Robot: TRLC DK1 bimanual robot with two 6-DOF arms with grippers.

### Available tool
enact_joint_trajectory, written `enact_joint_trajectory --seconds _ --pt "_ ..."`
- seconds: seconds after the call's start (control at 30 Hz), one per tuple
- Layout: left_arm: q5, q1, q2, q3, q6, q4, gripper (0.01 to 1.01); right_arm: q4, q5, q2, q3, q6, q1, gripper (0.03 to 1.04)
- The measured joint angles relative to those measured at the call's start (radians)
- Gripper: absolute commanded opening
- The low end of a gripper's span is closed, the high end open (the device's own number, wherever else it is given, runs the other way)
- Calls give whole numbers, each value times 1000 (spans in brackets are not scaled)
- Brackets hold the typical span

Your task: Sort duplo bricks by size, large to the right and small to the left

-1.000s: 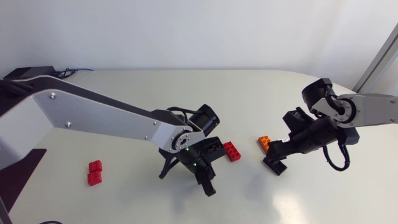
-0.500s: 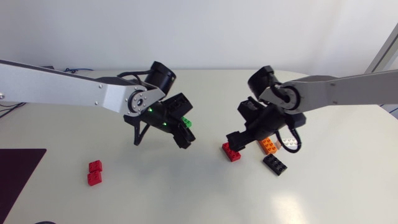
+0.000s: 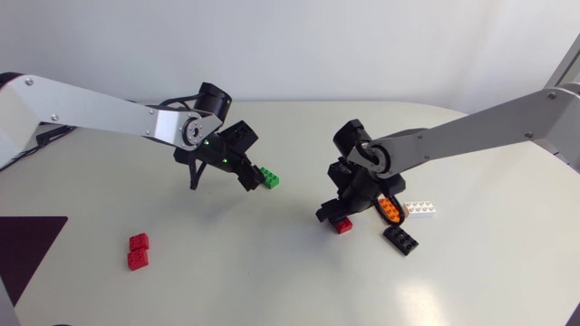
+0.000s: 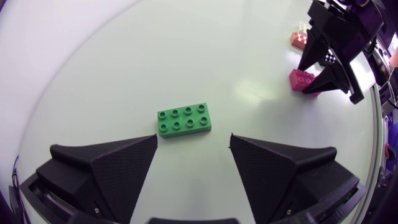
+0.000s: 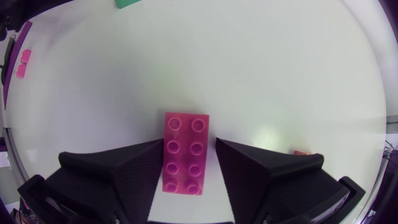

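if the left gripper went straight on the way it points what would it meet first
Probably the green brick, lying flat just ahead of the left gripper, near the line of its open fingers' gap. Depth is unclear, so it might touch bare table first.

table (image 3: 299,281): pale, matte, rounded far edge | dark maroon panel (image 3: 27,249): flat, near-left corner

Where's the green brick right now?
In the head view the green brick lies flat on the table left of centre, just ahead of the open left hand, well left of the large red brick.
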Motion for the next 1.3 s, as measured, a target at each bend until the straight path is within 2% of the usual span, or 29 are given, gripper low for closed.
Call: enact_joint_trajectory --seconds 0.23,0.4,0.7,0.83,1.03,1.13,1.17,1.2,1.23,1.3 --pt "0 29 116 130 -8 0 818 24 17 -74 -98 -4 -11 257" --pt "0 45 163 189 -31 -1 831 20 18 -146 -185 -32 -71 259" --pt "-13 63 221 298 -89 -27 831 -21 25 -286 -293 -69 -94 269" --pt "-19 73 260 340 -132 -76 831 -36 26 -338 -313 -69 -94 272" --pt "-19 50 338 468 -192 -212 830 -62 34 -369 -319 -68 -94 293" --pt "-19 32 344 495 -204 -257 825 -66 43 -387 -319 -68 -94 490" --pt "-19 26 344 498 -208 -271 823 -69 45 -393 -319 -68 -94 608" --pt "-19 18 344 502 -212 -287 821 -72 46 -399 -319 -68 -95 767" --pt "-19 9 344 502 -212 -303 821 -78 48 -402 -319 -68 -98 864" --pt "-19 -8 345 502 -215 -339 821 -89 51 -409 -319 -68 -106 895"
